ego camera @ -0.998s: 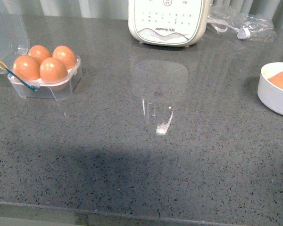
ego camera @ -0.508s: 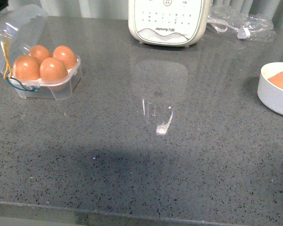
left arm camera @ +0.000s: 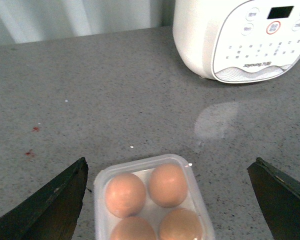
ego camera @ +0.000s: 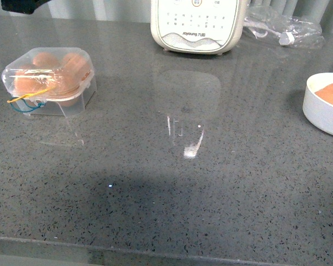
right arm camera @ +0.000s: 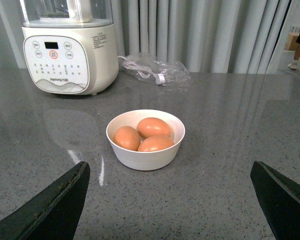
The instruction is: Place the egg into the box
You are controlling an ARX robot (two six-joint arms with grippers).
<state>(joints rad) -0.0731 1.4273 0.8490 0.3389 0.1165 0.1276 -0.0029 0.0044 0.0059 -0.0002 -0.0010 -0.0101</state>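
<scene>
Probably a home kitchen: grey stone countertop (ego camera: pixel 211 183), white blender (ego camera: pixel 198 25), curtains (right arm camera: pixel 200 30) behind.

1. The box (left arm camera: pixel 152 200) is cut off by the left wrist view's edge, so two of its eggs show only in part.
2. In the front view its shut lid blurs the eggs beneath.
3. The white bowl (ego camera: pixel 322 108) is cut by the front view's right edge.

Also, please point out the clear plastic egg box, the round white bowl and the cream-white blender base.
Clear plastic egg box (ego camera: pixel 49 77), front view, on its closed lid.
Round white bowl (right arm camera: pixel 145 155), right wrist view, on its outer wall.
Cream-white blender base (ego camera: pixel 198 22), front view, on its button panel.
</scene>
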